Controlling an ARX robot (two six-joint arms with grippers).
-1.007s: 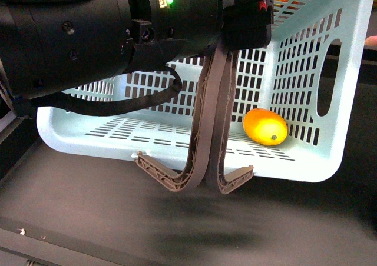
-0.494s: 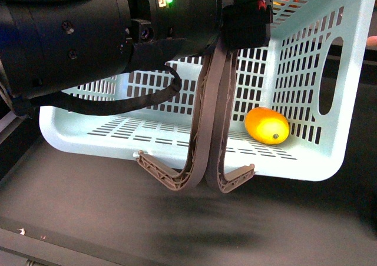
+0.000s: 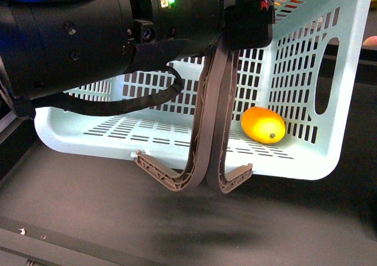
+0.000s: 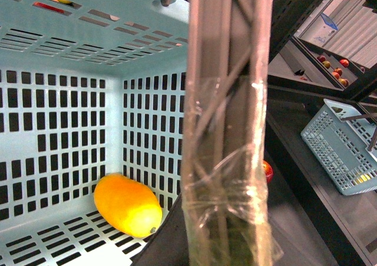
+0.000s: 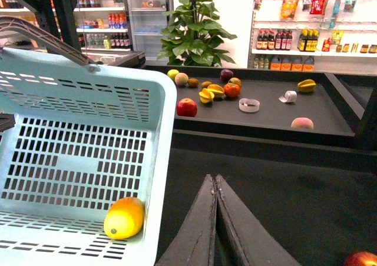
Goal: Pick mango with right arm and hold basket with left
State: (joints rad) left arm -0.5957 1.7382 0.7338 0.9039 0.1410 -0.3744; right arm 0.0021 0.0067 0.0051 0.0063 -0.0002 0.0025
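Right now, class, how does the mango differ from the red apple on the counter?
The mango is oval and yellow-orange; the red apple is round and red. The mango lies on the basket floor; the red apple sits on the dark counter, outside it. Both are whole fruits, resting unheld.

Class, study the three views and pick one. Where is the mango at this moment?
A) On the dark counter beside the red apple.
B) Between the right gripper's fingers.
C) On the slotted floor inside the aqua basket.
C: the mango lies on the floor of the basket, by its slotted wall, while the right gripper is shut on nothing outside it.
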